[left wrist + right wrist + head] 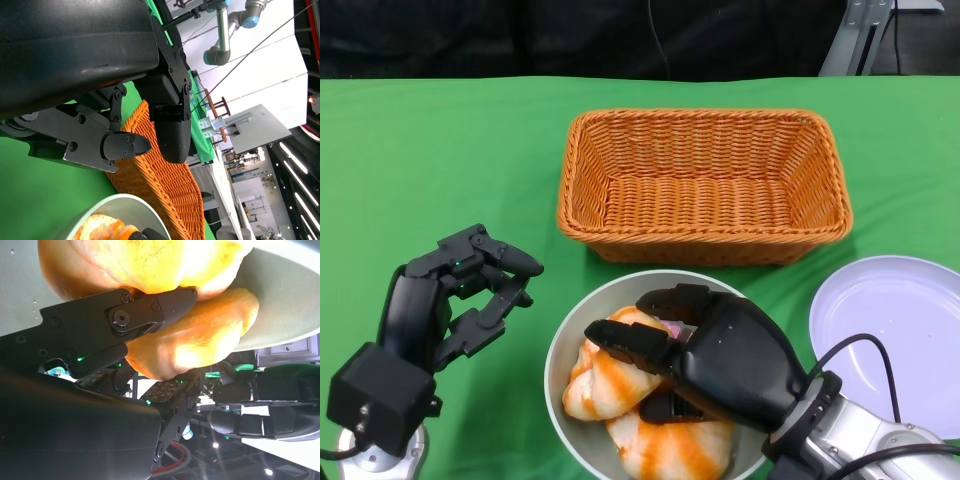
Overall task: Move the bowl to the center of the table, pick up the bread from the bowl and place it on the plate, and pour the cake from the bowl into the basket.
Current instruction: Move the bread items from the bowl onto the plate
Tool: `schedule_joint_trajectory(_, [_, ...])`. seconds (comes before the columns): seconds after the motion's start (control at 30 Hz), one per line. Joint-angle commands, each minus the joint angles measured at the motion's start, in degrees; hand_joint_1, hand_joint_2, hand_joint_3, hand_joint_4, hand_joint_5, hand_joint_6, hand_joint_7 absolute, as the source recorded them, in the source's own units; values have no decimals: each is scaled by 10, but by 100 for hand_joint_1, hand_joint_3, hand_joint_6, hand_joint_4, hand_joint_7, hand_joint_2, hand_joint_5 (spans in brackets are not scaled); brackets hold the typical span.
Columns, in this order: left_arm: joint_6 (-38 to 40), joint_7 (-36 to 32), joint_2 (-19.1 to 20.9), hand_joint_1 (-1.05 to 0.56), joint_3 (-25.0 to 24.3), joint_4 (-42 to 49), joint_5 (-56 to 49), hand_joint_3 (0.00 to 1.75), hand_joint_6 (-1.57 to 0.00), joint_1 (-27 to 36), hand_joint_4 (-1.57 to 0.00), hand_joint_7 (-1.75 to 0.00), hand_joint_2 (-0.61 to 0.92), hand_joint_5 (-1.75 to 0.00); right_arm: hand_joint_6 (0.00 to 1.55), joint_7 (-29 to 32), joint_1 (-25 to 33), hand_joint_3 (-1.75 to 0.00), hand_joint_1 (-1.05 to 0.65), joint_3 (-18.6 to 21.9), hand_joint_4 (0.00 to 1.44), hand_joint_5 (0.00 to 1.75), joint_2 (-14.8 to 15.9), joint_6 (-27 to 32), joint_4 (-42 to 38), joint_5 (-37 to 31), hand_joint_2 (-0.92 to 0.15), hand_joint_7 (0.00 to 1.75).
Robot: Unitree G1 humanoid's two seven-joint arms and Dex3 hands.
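The right hand point(695, 350) is down inside the grey bowl point(572, 340), its black fingers point(630, 345) open around the orange-glazed bread point(605, 385); from its own wrist camera the fingers point(150, 310) are still apart at the bread point(200, 340), so it does not yet have hold of a piece. More of the orange-streaked baked goods lie under and just behind that hand, and I cannot tell bread from cake among them. Off to that hand's outer side, near but apart from the bowl, sits the pale lilac plate point(895, 330) on the green table point(440, 160). On the bowl's other side the left hand point(465, 285) hovers with its fingers loosely curled, holding nothing. Beyond both hands, just past the bowl's far rim, stands the woven orange basket point(705, 240).
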State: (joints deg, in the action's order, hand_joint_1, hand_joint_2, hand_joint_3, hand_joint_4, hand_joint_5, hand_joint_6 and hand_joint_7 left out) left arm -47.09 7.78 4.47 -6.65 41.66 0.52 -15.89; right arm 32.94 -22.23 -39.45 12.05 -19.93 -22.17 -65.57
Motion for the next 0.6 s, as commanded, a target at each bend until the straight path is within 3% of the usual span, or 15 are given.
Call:
schedule_joint_trajectory(0.03, [-3, -15, 6, -5, -2, -1, -4, 39, -79, 4, -74, -106, 92, -137, 75, -19, 8, -1, -55, -16, 80, 11, 0, 10, -31, 4, -89, 2])
schedule_joint_trajectory(0.3, [-6, -20, 9, -3, -1, 9, -8, 41, -79, 1, -74, -106, 91, -138, 95, 44, -8, 0, -33, -15, 101, 26, 11, -37, -59, 32, -88, 7])
schedule_joint_trajectory(0.43, [-7, -19, 10, -4, -2, 16, -5, 43, -80, -2, -75, -106, 90, -138, 109, 89, -18, 0, -28, -8, 87, 94, 11, -73, -73, 49, -88, 6])
schedule_joint_trajectory(0.53, [-10, -17, 11, -4, -2, 21, -4, 45, -80, -5, -75, -107, 88, -137, 113, 133, -25, -1, -28, -6, 83, 118, 8, -86, -82, 46, -90, 9])
schedule_joint_trajectory(0.6, [-10, -16, 10, -4, -3, 24, -2, 47, -80, -6, -75, -107, 87, -137, 115, 150, -29, -2, -27, -4, 81, 123, 6, -98, -87, 50, -91, 11])
